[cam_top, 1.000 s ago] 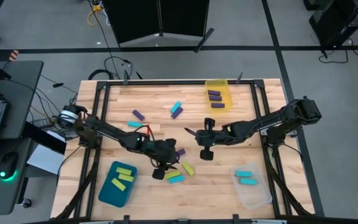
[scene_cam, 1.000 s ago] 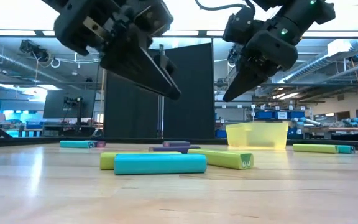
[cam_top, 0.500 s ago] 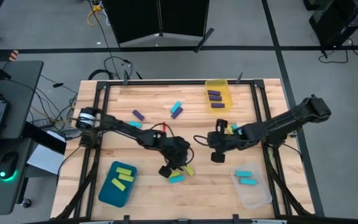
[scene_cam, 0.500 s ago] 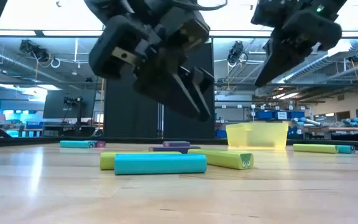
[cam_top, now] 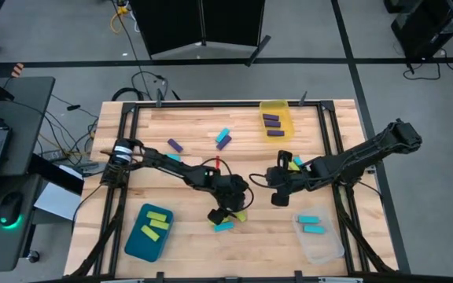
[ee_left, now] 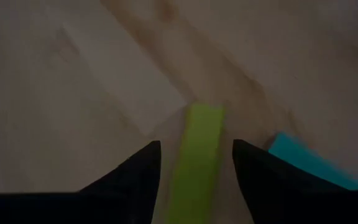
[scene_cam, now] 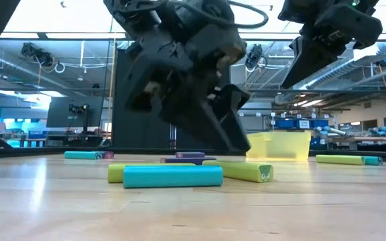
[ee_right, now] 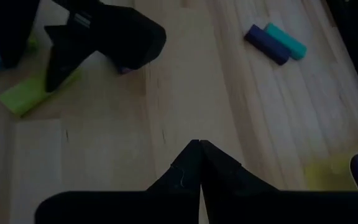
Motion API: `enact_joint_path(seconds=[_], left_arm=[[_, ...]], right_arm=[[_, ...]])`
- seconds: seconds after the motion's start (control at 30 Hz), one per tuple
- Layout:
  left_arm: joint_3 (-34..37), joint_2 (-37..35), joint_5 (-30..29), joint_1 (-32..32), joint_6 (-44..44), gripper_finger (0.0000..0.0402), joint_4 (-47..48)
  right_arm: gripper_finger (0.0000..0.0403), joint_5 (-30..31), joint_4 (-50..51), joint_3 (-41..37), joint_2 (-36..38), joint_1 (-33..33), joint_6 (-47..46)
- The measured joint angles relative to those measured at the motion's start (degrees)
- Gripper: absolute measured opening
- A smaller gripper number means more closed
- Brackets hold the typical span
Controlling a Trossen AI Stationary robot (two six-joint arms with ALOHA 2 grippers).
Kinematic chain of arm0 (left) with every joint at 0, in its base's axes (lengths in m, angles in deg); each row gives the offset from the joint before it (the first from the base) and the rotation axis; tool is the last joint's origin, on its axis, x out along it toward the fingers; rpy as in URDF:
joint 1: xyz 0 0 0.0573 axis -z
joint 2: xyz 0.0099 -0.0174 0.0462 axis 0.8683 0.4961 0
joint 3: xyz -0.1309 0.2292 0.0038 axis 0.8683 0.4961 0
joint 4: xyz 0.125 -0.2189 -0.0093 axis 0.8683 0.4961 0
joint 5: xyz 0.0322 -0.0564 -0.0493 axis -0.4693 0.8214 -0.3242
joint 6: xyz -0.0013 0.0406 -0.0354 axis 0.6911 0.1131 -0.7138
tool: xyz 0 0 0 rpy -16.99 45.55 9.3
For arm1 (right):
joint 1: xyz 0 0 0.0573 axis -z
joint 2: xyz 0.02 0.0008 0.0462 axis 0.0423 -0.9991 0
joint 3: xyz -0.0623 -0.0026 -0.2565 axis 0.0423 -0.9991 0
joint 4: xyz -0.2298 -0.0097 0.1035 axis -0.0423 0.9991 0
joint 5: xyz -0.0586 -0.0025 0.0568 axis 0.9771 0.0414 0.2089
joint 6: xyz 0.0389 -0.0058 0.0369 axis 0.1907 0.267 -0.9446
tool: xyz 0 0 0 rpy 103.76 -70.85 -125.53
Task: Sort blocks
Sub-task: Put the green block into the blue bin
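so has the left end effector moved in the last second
Yes. The left end effector has shifted right and lower, away from the teal bin, over a green block.

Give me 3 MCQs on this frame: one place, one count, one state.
1. Where do the purple blocks already sorted lie?
A. yellow bin
B. teal bin
C. clear bin

2. How many cyan blocks lie in the clear bin?
A. none
B. two
C. four

3. How does the left tool stand?
A. shut on a cyan block
B. open astride a lime block
C. shut, empty

Key: 1 A, the high view shows them in the yellow bin. 2 B, two bars show there. 3 B, its fingers flank the lime block in the left wrist view.
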Motion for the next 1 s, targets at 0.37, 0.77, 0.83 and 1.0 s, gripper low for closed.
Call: enact_joint_path(seconds=[0.37,0.77,0.83,1.0], left_arm=[[0.1,2.4,-1.2,0.0,1.1,0.0214,-2.0],[0.0,4.1,-4.8,-0.1,2.0,0.0214,-4.2],[0.0,4.3,-4.4,-0.1,0.7,0.0214,-4.5],[0.0,4.3,-4.2,-0.1,0.4,0.0208,-4.7]], right_arm=[[0.0015,0.2,0.6,0.0,0.0,0.0,-0.2],[0.0014,0.2,0.9,0.0,0.0,0.0,-0.2],[0.0014,0.2,0.9,0.0,0.0,0.0,-0.4],[0.0015,0.2,1.0,0.0,0.0,0.0,-0.4]])
